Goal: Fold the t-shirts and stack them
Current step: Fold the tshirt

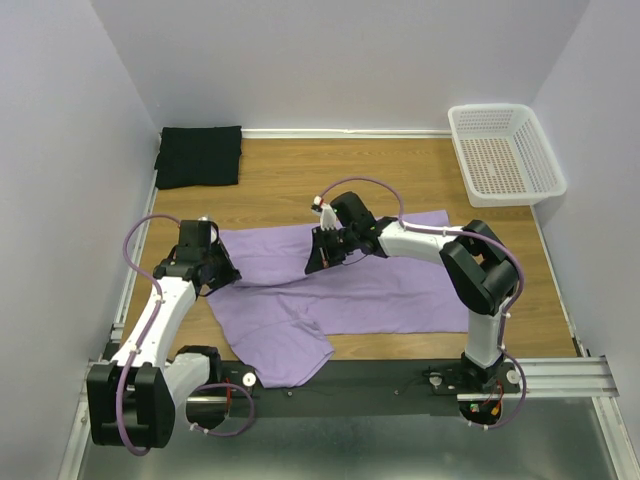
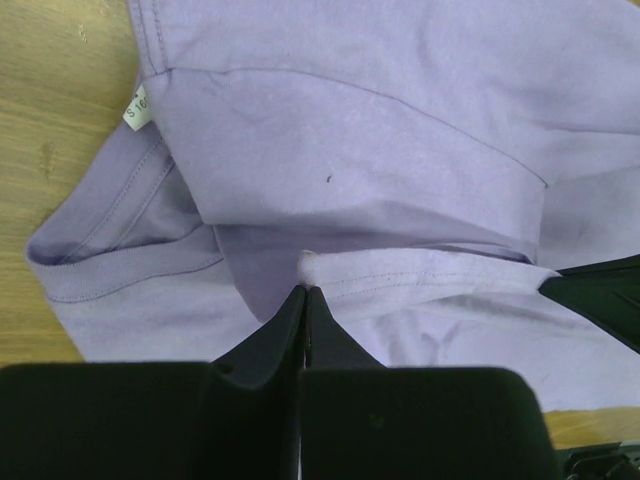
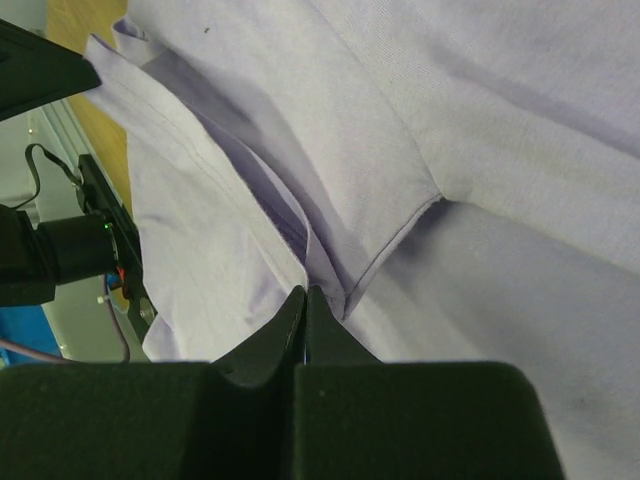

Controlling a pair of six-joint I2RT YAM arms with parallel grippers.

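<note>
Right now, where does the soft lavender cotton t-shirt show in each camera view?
Top external: soft lavender cotton t-shirt spread across the middle.
Left wrist: it fills most of the frame, collar at left.
Right wrist: it fills nearly everything.
Shared landmark: wooden tabletop at its edge.

Top view bright, diffuse overhead light, soft shadows on the tabletop [image 1: 300, 175]. The black shirt [image 1: 199, 156] is crushed to a flat dark patch. 2 wrist views dimmer: purple shirt [image 2: 400, 130] seams sharp, left tool [image 2: 305, 295] and right tool [image 3: 305, 295] soft, featureless black.
</note>
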